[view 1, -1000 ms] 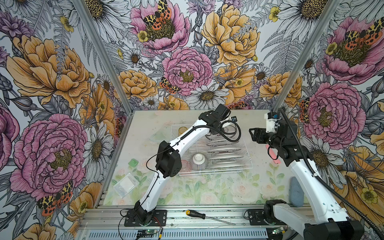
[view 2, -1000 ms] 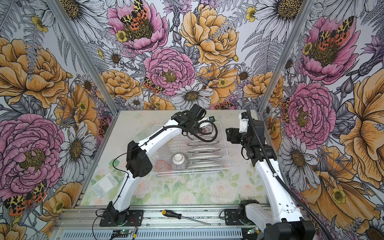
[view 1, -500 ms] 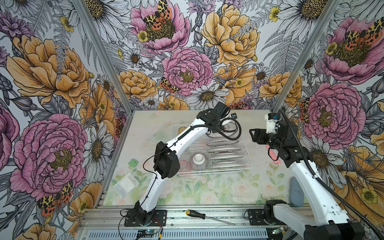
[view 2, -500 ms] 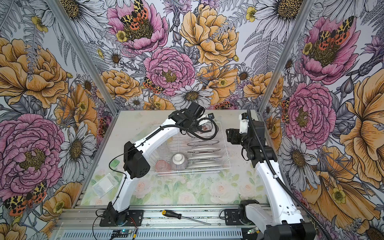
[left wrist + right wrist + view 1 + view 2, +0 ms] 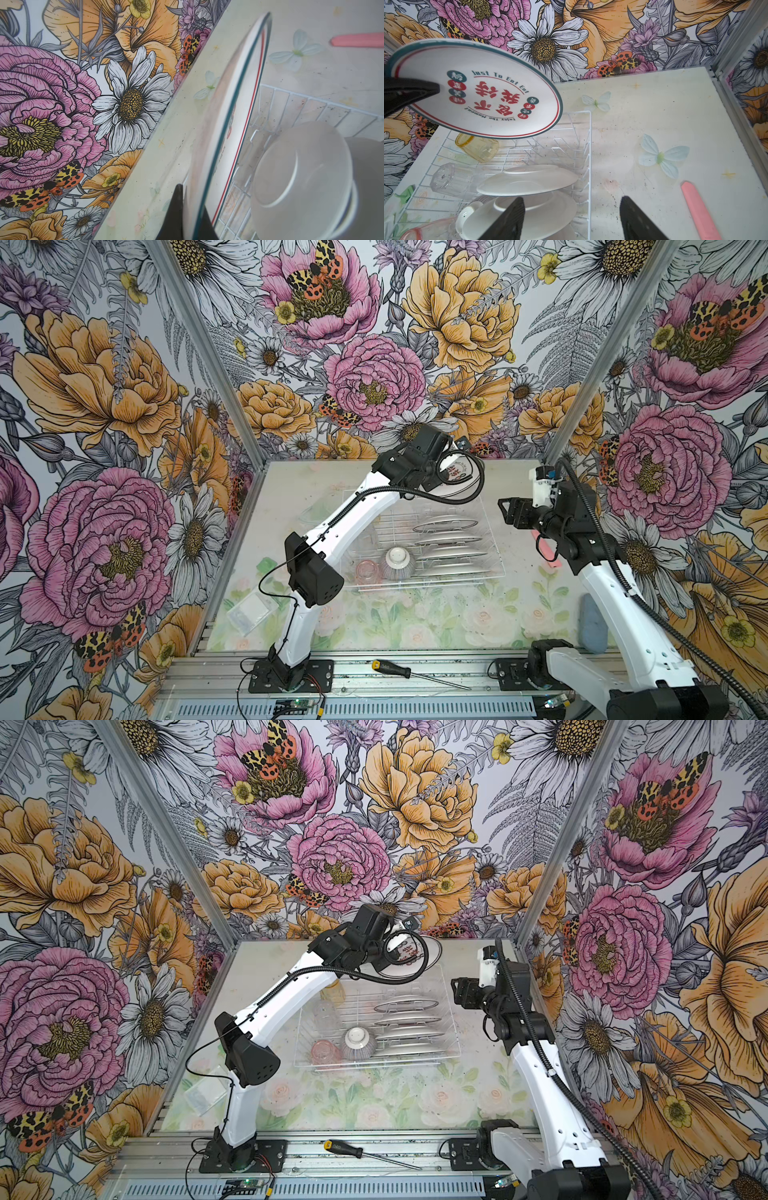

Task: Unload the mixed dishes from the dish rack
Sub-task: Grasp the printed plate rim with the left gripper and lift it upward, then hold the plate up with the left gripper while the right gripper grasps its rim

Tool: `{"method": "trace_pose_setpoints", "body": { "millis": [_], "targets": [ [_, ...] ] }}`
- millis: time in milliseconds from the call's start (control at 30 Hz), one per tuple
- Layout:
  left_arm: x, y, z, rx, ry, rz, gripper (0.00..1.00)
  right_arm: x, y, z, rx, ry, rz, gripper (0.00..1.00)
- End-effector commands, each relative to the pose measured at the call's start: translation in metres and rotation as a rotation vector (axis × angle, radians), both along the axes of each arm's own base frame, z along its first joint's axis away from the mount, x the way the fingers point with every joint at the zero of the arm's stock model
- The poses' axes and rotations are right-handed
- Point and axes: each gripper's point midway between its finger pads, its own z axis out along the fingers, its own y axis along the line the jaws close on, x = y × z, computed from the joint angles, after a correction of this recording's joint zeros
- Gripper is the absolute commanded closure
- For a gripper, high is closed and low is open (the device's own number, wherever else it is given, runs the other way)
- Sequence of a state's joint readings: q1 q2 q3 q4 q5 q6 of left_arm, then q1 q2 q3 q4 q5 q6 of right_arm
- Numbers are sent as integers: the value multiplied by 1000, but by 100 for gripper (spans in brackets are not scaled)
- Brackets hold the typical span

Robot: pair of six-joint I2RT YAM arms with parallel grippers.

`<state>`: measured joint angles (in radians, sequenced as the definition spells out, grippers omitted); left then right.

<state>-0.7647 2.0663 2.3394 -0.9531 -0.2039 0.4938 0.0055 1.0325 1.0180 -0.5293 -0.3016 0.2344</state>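
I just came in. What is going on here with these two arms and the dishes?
The robot is unloading the dish rack. The left claw is shut on the rim of a printed white plate, holding it tilted in the air above the rack's far end. The right claw is open and empty, hovering over the rack's right edge. Inside the rack are several more plates standing in slots, an upturned ribbed bowl, a pink tumbler, a clear tumbler and a yellow tumbler.

Bright, even, diffuse light in both top views; I see only faint soft shadows on the table (image 5: 415, 622) beneath the dish rack (image 5: 494, 539). In my left wrist view the plate (image 5: 212, 133) is close and smeared out of focus, wallpaper (image 5: 128, 104) sharp; right wrist view crisp.
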Motion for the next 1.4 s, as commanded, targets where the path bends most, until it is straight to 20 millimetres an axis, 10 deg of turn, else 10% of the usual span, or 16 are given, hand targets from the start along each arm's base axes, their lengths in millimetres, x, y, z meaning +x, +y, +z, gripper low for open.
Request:
{"method": "trace_pose_setpoints", "body": {
  "millis": [0, 467, 967, 1367],
  "targets": [
    [-12, 8, 76, -298, -10, -23, 100, -1, 15, 18, 106, -62, 86, 28],
    [-42, 3, 83, -660, 407, -173, 100, -8, 56, 57, 419, -171, 369, 37],
    [-49, -22, 64, -733, 597, -268, 100, 4, 51, 88, 626, -297, 412, 45],
    [-52, -30, 52, -730, 637, -279, 100, 11, 43, 90, 696, -287, 400, 93]
  ]
}}
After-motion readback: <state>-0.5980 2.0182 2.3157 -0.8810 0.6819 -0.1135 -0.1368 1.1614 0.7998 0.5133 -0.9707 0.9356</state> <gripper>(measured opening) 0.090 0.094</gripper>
